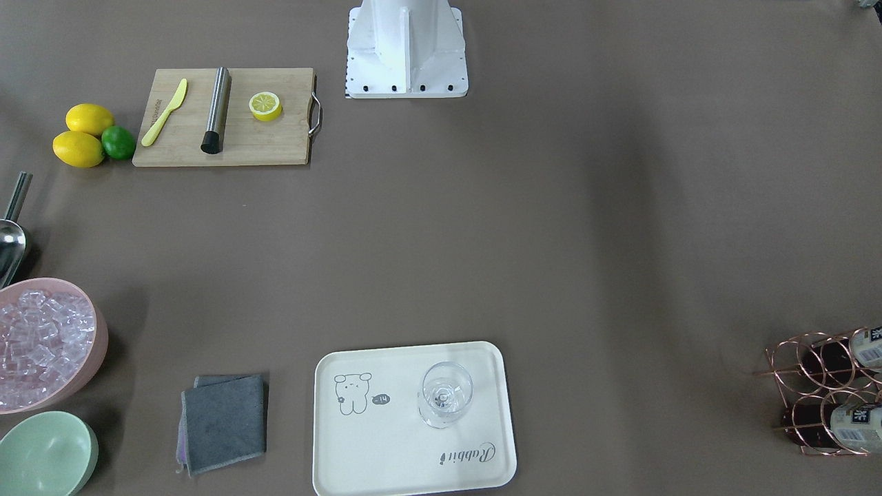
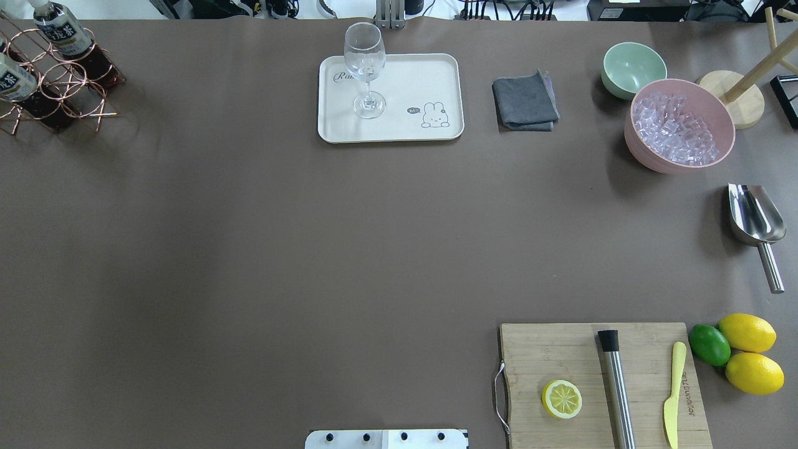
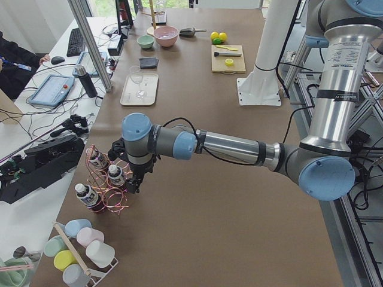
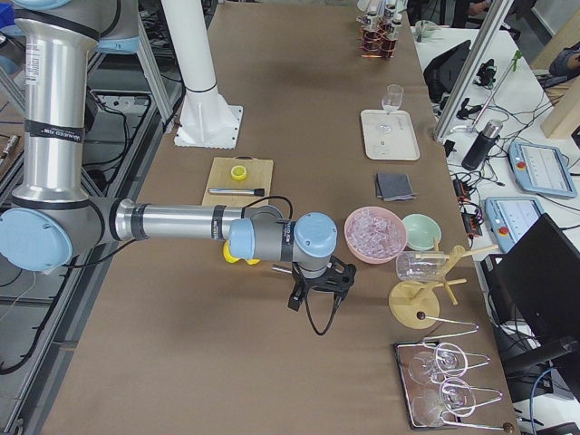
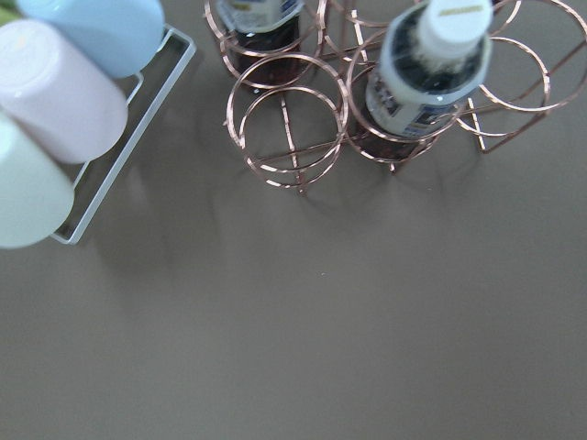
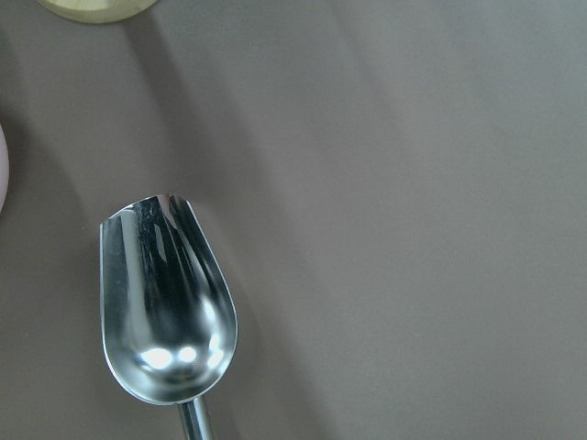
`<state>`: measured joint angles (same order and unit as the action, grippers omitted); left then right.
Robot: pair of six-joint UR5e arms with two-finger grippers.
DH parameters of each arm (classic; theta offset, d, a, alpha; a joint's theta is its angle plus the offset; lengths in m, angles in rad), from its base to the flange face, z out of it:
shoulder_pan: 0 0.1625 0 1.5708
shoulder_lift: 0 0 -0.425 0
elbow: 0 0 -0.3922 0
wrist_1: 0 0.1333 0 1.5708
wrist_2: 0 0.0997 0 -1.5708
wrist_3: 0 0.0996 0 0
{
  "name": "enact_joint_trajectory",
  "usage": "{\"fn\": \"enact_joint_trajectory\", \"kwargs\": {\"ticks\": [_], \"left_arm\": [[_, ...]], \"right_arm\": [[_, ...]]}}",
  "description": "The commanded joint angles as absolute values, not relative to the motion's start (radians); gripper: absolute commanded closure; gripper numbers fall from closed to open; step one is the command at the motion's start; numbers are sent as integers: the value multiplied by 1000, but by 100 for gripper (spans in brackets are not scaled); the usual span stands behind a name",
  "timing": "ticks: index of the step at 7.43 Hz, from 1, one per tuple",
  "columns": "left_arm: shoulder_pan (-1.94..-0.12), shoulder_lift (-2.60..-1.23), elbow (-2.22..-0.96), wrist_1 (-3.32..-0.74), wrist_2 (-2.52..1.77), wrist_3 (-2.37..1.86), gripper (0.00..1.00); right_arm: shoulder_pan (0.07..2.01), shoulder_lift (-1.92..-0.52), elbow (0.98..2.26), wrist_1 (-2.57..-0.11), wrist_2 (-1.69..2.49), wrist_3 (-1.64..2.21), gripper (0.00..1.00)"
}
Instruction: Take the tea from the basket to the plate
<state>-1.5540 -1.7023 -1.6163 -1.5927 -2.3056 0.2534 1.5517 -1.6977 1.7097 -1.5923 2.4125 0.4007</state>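
The copper wire basket [image 2: 56, 87] stands at the table's far left corner, seen also in the left wrist view [image 5: 284, 119]. Three tea bottles stand in it; one [image 5: 431, 64] is right under the left wrist camera, and two show from overhead [image 2: 62, 31]. My left gripper [image 3: 133, 182] hangs beside the basket [image 3: 108, 188]; it is open. The cream plate [image 2: 411, 75] lies at the far middle with a wine glass [image 2: 365, 68] on it. My right gripper [image 4: 319, 294] hovers over the metal scoop [image 6: 170, 302]; it is open.
A pink bowl of ice [image 2: 679, 125], a green bowl [image 2: 633, 68] and a grey cloth [image 2: 525, 101] lie right of the plate. A cutting board [image 2: 548, 349] with half a lemon, muddler and knife is near right. A rack of pastel cups [image 5: 64, 110] stands beside the basket.
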Motion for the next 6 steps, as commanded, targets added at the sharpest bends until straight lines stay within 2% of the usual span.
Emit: {"fn": "enact_joint_trajectory", "kwargs": {"ticks": [1,3,6], "left_arm": [[-1548,-1778,-1563,-1588,-2256,592,3],[-1557,-1885,-1505,-1533,-2253,812,3],[-1555,-2034,-1430,-1496,-2161,1022,3]], "right_arm": [[1545,-1698,1718,-1592,2402,399,0],[1536,-1698,1726,-1592,2398,397,0],[1534,-1700,1732,-1592,2320,189,0]]}}
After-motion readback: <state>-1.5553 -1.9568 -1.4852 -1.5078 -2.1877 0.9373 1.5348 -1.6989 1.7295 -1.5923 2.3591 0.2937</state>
